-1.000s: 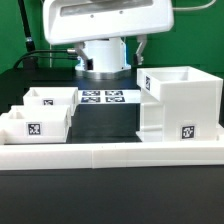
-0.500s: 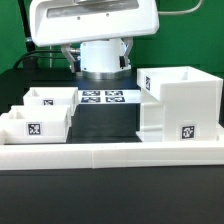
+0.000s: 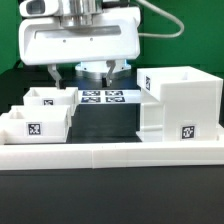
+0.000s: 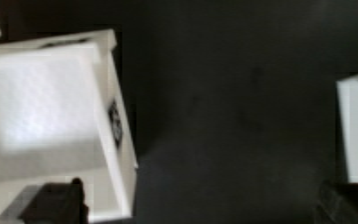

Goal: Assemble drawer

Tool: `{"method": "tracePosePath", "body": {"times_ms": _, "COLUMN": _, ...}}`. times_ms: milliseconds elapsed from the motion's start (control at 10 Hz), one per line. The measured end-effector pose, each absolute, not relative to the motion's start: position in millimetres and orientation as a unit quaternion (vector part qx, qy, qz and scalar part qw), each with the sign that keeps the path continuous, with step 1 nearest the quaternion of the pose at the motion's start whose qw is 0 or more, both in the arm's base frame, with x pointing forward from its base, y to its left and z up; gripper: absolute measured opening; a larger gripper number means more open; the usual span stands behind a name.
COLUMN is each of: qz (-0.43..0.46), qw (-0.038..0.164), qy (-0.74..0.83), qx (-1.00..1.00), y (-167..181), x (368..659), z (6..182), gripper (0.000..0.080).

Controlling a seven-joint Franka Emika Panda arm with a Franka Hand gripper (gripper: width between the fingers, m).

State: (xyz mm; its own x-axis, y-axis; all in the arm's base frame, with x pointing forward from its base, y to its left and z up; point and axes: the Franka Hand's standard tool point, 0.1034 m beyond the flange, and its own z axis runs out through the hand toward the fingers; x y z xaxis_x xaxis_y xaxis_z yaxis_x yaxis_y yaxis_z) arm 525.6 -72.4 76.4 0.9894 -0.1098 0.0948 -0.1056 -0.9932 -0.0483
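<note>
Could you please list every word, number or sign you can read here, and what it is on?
No words, brands or numbers are readable in either view.
On the casing: two black-and-white square tags, pattern only.
On the front tray: the same kind of tag.
On the marker board: several such tags, no text.
Wrist view: too blurred to read.

no legible text or numbers

The casing (image 3: 180,100), the nearer tray (image 3: 32,122) and the farther tray (image 3: 48,100) look like white plastic, smooth and matt. The low wall (image 3: 110,155) has the same finish. The worktop (image 3: 100,125) is black and dull. The robot cover (image 3: 80,42), upper in the frame, is smooth and slightly glossy.
</note>
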Motion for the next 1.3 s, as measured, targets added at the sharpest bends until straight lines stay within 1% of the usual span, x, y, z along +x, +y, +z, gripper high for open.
{"method": "tracePosePath", "body": {"times_ms": 100, "qz": -0.053, "qw": 0.013, "qy": 0.045, "qx": -0.998, "y": -81, "x": 524, "z": 65.3, "gripper": 0.0649}}
{"method": "tracePosePath", "body": {"times_ms": 500, "qz": -0.050, "qw": 0.015, "qy": 0.049, "qx": -0.997, "y": -79, "x": 523, "z": 65.1, "gripper": 0.0649}}
{"method": "tracePosePath", "body": {"times_ms": 600, "qz": -0.049, "qw": 0.012, "qy": 0.036, "qx": -0.998, "y": -83, "x": 522, "z": 61.4, "gripper": 0.0649}}
{"method": "tracePosePath", "body": {"times_ms": 800, "qz": -0.039, "qw": 0.006, "qy": 0.021, "qx": -0.999, "y": -94, "x": 514, "z": 45.7, "gripper": 0.0649}}
{"method": "tracePosePath", "body": {"times_ms": 1300, "qz": -0.019, "qw": 0.004, "qy": 0.001, "qx": -1.000, "y": -94, "x": 506, "z": 18.8, "gripper": 0.0649}}
